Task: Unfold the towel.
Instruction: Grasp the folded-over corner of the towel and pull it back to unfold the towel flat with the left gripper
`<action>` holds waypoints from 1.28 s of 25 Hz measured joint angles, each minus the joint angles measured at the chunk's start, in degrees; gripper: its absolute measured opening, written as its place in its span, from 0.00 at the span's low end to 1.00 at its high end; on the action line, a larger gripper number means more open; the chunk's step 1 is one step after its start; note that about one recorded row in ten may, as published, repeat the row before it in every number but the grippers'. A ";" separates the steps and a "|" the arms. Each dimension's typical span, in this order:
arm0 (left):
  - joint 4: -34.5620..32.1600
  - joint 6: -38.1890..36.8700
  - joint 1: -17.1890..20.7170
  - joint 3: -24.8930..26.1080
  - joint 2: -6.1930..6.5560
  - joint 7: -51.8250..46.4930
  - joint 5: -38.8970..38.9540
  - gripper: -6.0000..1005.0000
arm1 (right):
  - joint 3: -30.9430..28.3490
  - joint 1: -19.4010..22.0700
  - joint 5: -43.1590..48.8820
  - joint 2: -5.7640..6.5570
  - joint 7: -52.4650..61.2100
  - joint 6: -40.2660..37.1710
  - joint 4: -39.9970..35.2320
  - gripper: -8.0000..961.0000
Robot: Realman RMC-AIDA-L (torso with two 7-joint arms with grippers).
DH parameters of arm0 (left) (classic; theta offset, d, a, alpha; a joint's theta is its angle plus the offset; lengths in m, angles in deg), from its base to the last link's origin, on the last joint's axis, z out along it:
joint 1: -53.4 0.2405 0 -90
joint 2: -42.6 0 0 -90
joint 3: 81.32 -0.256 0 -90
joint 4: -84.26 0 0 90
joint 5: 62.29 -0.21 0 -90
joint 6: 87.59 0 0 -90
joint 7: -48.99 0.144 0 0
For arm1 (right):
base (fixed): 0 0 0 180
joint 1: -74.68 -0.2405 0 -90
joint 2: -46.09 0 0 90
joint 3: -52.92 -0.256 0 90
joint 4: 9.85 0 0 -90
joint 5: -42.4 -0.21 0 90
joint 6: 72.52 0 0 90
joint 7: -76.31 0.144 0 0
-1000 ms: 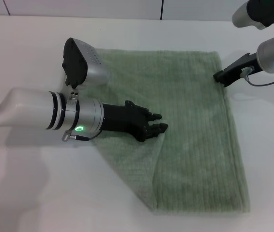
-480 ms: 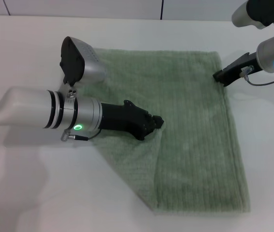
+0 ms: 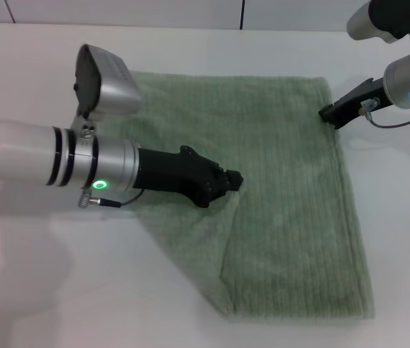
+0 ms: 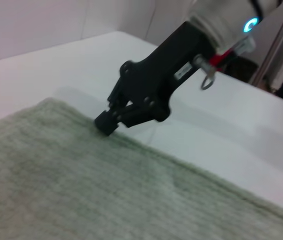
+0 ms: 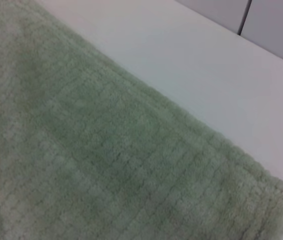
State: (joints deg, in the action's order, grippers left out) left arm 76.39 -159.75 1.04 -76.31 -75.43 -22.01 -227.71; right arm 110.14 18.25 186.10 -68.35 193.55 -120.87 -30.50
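Note:
The pale green towel [image 3: 292,181] lies on the white table, with its near left part folded over along a diagonal. My left gripper [image 3: 232,181] is near the towel's middle, shut on the edge of the folded flap. My right gripper [image 3: 328,114] is shut, with its tip resting at the towel's far right corner. The left wrist view shows the right gripper [image 4: 104,122] touching the edge of the towel [image 4: 81,190]. The right wrist view shows only a corner of the towel [image 5: 106,150] on the table.
The white table [image 3: 60,290] lies bare on the left and in front of the towel. A strip of table [image 3: 400,217] runs to the right of the towel. A wall with panel seams stands behind the table.
My left gripper's fingers, open a second ago, have shut on the flap's edge. The left arm has drawn back a little to the left. The right arm has not moved.

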 joint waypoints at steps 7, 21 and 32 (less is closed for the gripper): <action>-4.66 -8.50 0.38 -0.47 0.00 -1.49 0.04 0.03 | 0.00 -0.03 0.00 0.00 0.00 0.02 0.00 0.01; -10.04 -16.15 1.37 -2.26 -0.01 -3.67 0.18 0.03 | 0.04 -0.02 0.00 -0.08 0.00 0.02 0.00 0.01; -19.95 -26.34 3.86 -5.23 0.17 -8.54 0.21 0.03 | 0.09 0.01 0.00 -0.09 0.00 -0.04 0.00 0.01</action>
State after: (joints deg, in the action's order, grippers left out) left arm 56.44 -186.09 4.90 -81.54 -75.27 -30.55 -227.50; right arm 110.23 18.25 186.10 -68.43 193.55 -120.91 -30.50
